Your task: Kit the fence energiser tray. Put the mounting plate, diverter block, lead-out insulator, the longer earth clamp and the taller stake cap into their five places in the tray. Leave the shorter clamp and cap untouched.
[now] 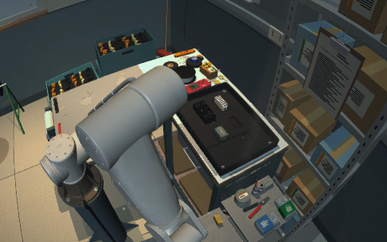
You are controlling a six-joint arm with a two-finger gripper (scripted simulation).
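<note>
The gripper is hidden behind the big grey arm [137, 119], which fills the middle of the side camera's picture, so its fingers and anything between them cannot be seen. The black tray [227, 125] lies on the bench to the right of the arm. In it sit a black ribbed block [204, 111], a pale ribbed part [221, 102] and a small grey part [221, 133]. Two more recesses in the tray look dark [235, 121]. Loose parts lie in a cluster [193, 69] on the bench beyond the tray, partly covered by the arm. The gripper's state cannot be told.
A shelving rack [337, 103] with cardboard boxes stands to the right of the bench. A low table [257, 207] with tools sits in front of the tray. Two teal bins [124, 45] stand behind the bench.
</note>
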